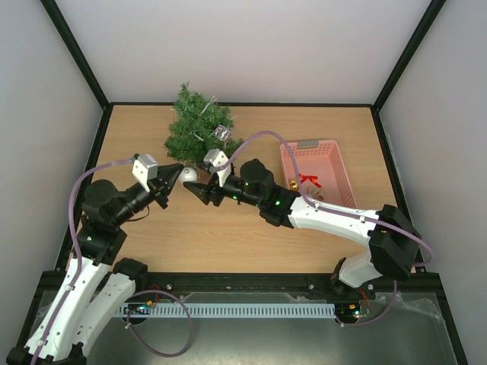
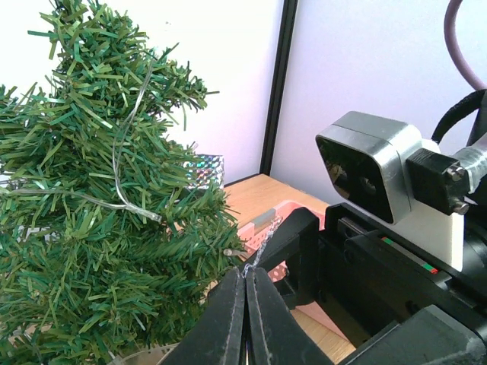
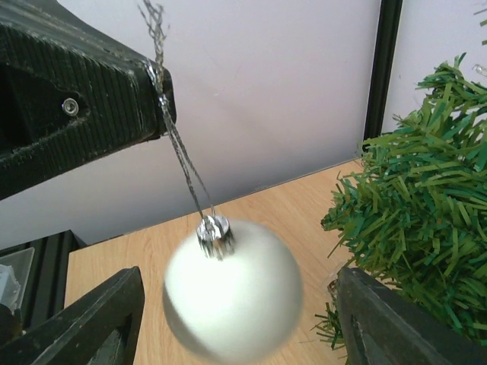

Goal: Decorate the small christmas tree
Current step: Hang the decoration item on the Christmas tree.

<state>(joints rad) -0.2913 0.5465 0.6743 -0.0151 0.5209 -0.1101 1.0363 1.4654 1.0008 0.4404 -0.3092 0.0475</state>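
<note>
- Left claw [image 2: 245, 283] is clenched on the silver thread loop [image 3: 183, 163] of a white bauble [image 3: 232, 289]. The ball hangs freely just below its tips, clear of the table [image 1: 251, 236].
- Right claw [image 3: 237, 304] is released, its jaws spread wide. The bauble sits in the gap between them, and I see neither jaw touching it.
- What the next move turns on, as I read it: the small christmas tree [image 1: 196, 125] stands just beyond the left claw, on the side away from the arm bases. In the left wrist view a branch tip [image 2: 228, 251] lies right beside the pinched thread, a little to its left, close but apart.
- Both claws are near the tree's lower branches. I judge the left one better placed, since it already carries the loop and has that branch tip almost at its fingertips.
- The tree stands upright, long axis vertical, top pointing up and base on the table. Its branches stick out sideways towards the claws.
- The thread's long axis runs roughly vertical, slanting slightly, with the cap of the bauble at its lower end.
- I would expect the loop to need opening over a branch tip, and it looks thin and narrow for that.
</note>
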